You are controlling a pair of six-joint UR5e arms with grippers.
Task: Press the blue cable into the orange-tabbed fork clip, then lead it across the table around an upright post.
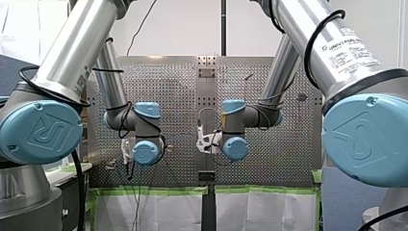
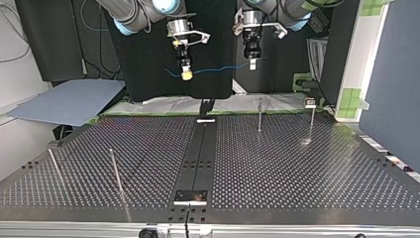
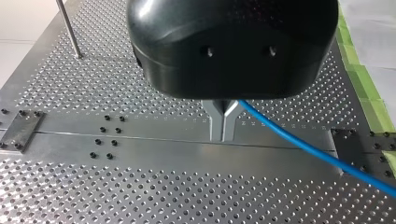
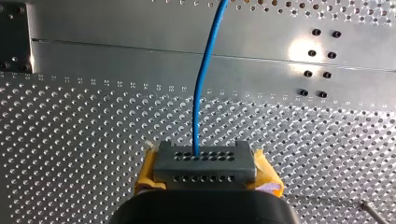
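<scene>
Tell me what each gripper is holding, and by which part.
Both hold the blue cable: my left gripper pinches it near one end, my right gripper a spot farther along, leaving a short tail beyond.

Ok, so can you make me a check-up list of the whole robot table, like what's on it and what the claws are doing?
Surface: silver perforated metal table with a dark centre strip.
Job's things: thin blue cable strung in the air between both grippers; four thin upright metal posts on the table; orange-tabbed fork clip not made out.
Clutter: nothing seen.
Grippers: my left gripper, black with metal fingers, shut on the cable; my right gripper, with yellow pads, shut on the cable.
Cables: black cables run along the arms.
Surroundings: blue-grey flat board at the top view's left; green tape at its right.
</scene>
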